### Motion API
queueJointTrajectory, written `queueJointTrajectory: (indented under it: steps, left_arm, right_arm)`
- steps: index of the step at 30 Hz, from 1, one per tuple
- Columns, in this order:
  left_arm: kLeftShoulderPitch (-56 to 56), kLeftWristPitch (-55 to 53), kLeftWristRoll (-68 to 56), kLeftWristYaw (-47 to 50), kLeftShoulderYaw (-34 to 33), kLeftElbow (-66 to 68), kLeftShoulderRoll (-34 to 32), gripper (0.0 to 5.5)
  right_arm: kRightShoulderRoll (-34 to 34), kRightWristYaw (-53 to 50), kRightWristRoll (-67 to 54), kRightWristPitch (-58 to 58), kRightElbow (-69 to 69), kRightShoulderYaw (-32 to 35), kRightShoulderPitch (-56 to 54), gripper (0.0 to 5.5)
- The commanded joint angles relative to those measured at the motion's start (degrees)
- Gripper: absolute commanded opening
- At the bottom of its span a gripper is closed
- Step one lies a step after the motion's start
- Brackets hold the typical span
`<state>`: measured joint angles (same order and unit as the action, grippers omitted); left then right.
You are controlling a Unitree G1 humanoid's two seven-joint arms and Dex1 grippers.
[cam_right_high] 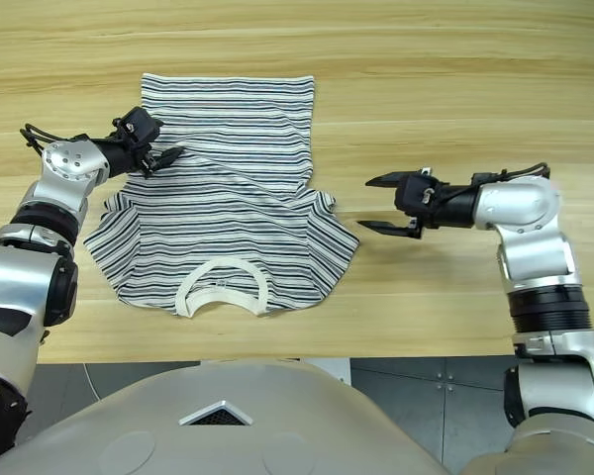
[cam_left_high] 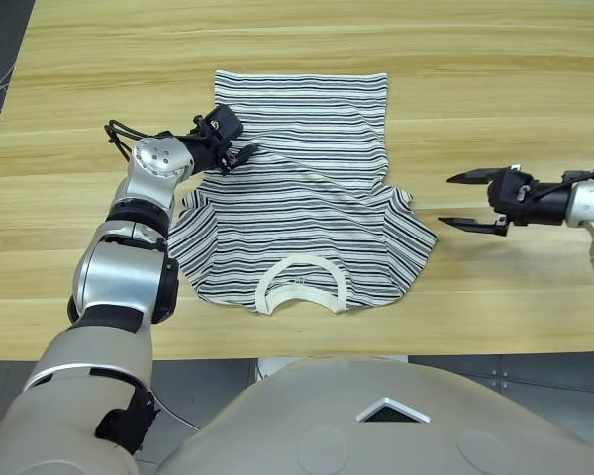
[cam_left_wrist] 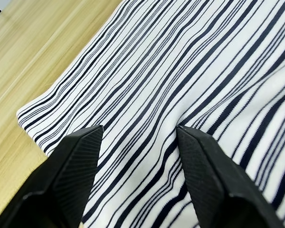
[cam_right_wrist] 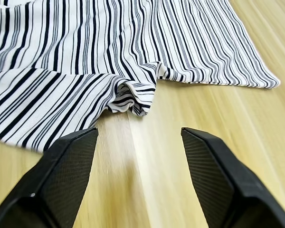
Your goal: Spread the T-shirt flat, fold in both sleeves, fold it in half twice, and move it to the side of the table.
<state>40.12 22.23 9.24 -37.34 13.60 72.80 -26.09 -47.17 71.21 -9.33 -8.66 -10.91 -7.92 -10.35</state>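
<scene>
The striped T-shirt (cam_left_high: 307,198) lies on the wooden worktop (cam_left_high: 495,89), collar (cam_left_high: 302,284) (white ribbed) nearest the robot. The left gripper (cam_left_high: 243,155) sits over the shirt's left edge, fingers parted and gripping nothing, possibly touching cloth. The right gripper (cam_left_high: 445,201) hovers near the right sleeve, fingers wide apart and empty.

Silver shells are capping both black-jointed arms (cam_left_high: 119,272), black cables (cam_left_high: 119,132) are looping off the left wrist, and ribbed black pads (cam_right_wrist: 71,166) are lining the left gripper (cam_left_wrist: 140,130) and right gripper (cam_right_high: 364,204).
</scene>
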Motion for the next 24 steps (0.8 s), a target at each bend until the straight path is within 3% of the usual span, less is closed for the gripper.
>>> queueJointTrajectory:
  steps: [1,7,12,17,24]
  left_arm:
    - [-1.82,-0.87,-0.67,-3.89,-1.95,-0.60,-1.12,2.85]
    - [-1.84,0.98,-4.78,-11.82,-5.45,-11.14,-3.33,2.85]
    - [-10.88,-3.52,-9.89,-16.60,-9.30,-27.85,-8.82,2.85]
    - [-25.05,-24.33,-22.93,-30.97,-15.23,-44.56,-18.46,2.85]
    - [-35.89,-42.13,-31.20,-49.16,-20.84,-39.32,-30.88,2.85]
  right_arm:
    - [0.85,0.94,-2.33,0.68,-1.08,1.62,-3.62,3.24]
    - [4.33,-0.28,-0.26,-0.22,-4.92,-0.66,-7.66,3.24]
    - [7.81,-1.16,1.08,-0.89,-6.44,-2.33,-8.82,3.24]
    - [7.96,-3.00,1.41,-0.47,-3.86,-1.93,-4.96,3.24]
    - [7.79,-6.67,1.17,0.82,1.12,-0.74,2.06,3.24]
